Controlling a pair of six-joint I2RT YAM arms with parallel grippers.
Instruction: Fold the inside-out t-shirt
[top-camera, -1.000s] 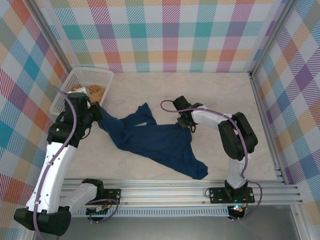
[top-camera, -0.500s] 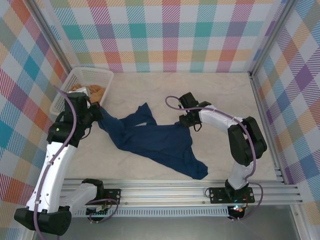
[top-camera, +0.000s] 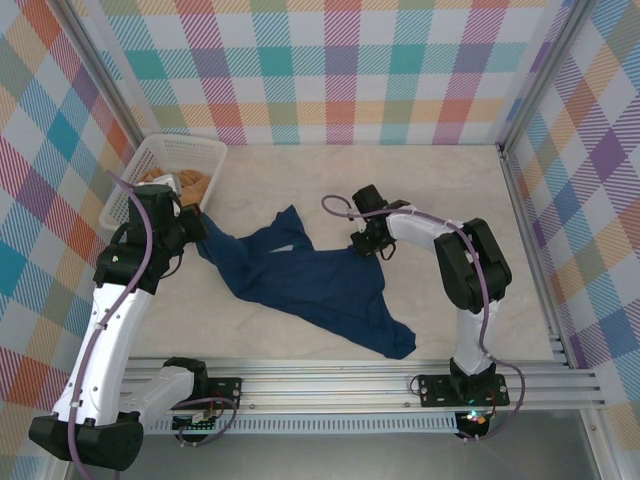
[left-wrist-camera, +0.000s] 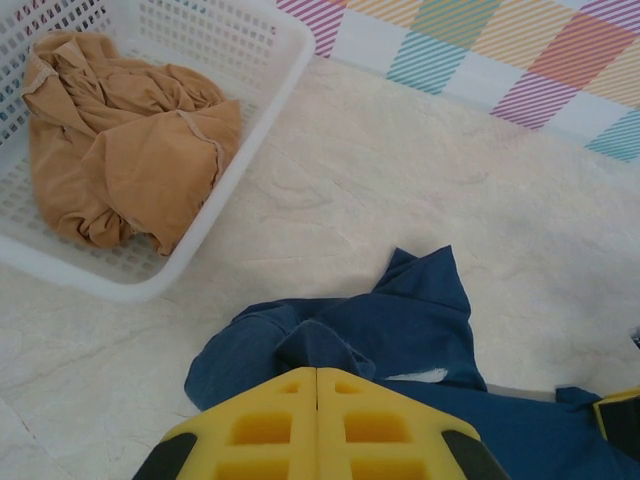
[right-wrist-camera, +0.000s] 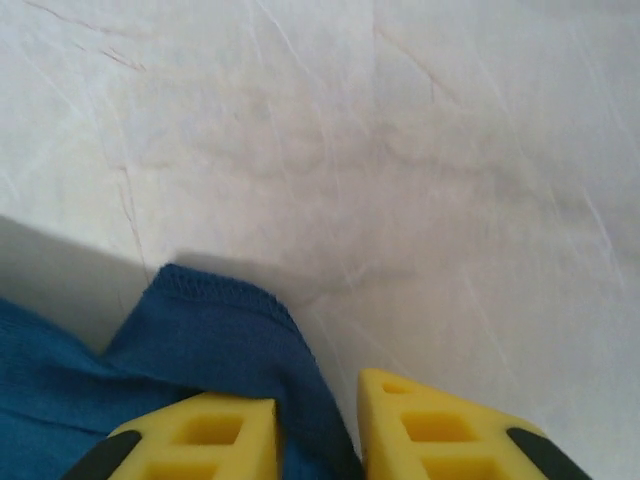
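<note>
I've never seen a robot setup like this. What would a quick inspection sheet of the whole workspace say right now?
Surface: pale marbled table, dry, no spills seen.
Job's things: inside-out t-shirt lies crumpled and stretched diagonally, unfolded.
Clutter: white basket at far left, holding a tan-orange garment.
Grippers: left gripper is shut on a corner of the shirt; right gripper has a shirt edge between its narrowly parted jaws, firm grip unclear.
Cables: purple cables run along both arms, clear of the cloth.
Surroundings: plaid walls on three sides, metal rail at the near edge.
</note>
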